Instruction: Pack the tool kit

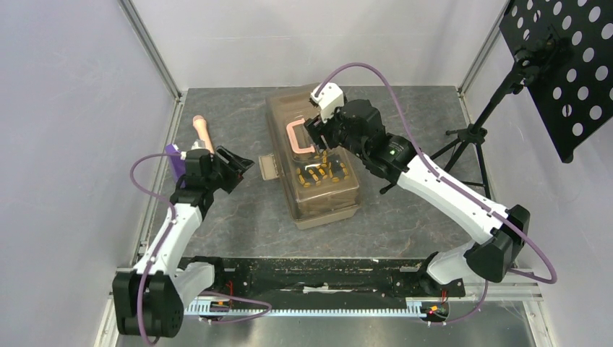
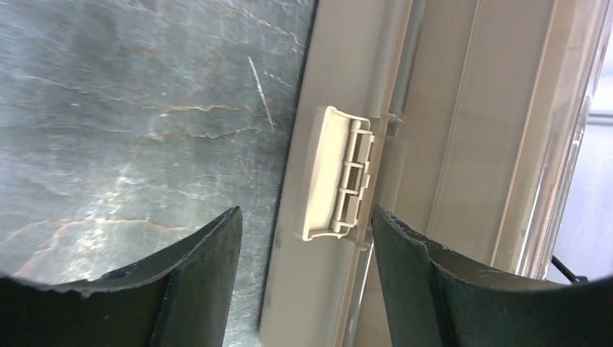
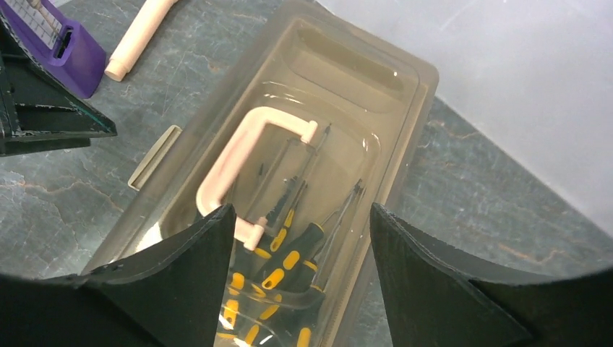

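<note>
The fingers (image 2: pixel 206 253) of the left gripper (image 2: pixel 307 217) stand spread and hold nothing, set to either side of the side latch (image 2: pixel 336 173) on the toolbox (image 1: pixel 318 191). The right gripper (image 3: pixel 302 210) is likewise released, hovering over the lid just above the pinkish handle (image 3: pixel 224 166) without touching it, as far as the wrist view shows. The toolbox lies in the middle of the counter (image 1: pixel 253 217), its long axis running from the far edge toward the near edge. Its lid looks to be down, and the orange-and-black screwdrivers (image 3: pixel 278 267) show through it, bunched at the end nearer the arms. By my reckoning the packing is mostly done. What seems left is the fastening, since the latch on the left long side sticks outward rather than lying snapped against the wall. I cannot make out a knife or a hammer through the plastic, nor a latch on the far side. Near the left edge, toward the far-left corner, lie a beige rod (image 1: pixel 204 134) and a purple block (image 1: pixel 172 155), both outside the box and well apart from the latch. Nothing stands between the left fingers and the latch.
</note>
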### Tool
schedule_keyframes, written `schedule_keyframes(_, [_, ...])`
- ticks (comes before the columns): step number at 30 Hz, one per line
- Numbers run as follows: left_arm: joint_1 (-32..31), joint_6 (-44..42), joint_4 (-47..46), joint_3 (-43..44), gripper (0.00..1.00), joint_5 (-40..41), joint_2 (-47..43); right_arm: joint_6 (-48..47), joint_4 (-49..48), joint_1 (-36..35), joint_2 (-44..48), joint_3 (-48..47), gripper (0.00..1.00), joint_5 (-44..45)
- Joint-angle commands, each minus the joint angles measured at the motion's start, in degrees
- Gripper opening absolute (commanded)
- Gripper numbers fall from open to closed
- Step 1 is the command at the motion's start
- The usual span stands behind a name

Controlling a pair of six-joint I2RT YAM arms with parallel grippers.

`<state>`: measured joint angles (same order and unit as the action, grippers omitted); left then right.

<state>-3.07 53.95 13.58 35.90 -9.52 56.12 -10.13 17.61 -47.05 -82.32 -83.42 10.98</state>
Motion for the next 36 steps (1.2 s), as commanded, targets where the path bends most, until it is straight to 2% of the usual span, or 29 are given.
schedule_keyframes(1, [0.39,1.86,-10.05,2.32,0.77,-10.54,5.92,6.43,-4.71,4.55,-0.87,2.87,0.71,-7.52])
schedule_keyframes(5, [0.43,3.41,-16.27,2.62,0.86,-11.78,11.13,7.89,-6.28,6.89,-1.87,5.39,0.73,-7.76])
schedule_keyframes(14, [0.26,9.29,-29.04,-0.82,0.84,-12.29,18.81,7.85,-10.85,8.82,1.43,15.16,0.73,-3.58])
schedule_keyframes(22, [-1.09,14.54,-40.01,-3.63,0.9,-13.45,24.39,8.63,-13.37,9.54,3.28,17.85,0.73,-4.6])
schedule_keyframes(26, [-2.37,17.3,-45.98,-5.45,0.89,-16.08,24.56,8.64,-12.95,9.76,2.48,18.81,0.72,-4.26])
schedule_keyframes(31, [-4.02,16.95,-46.78,-5.37,0.88,-18.28,22.32,8.12,-12.95,9.84,3.43,20.54,0.72,-3.2])
schedule_keyframes(36, [-4.99,18.9,-51.51,-6.4,0.85,-19.55,20.39,7.76,-13.61,9.85,4.71,21.92,0.72,-2.86])
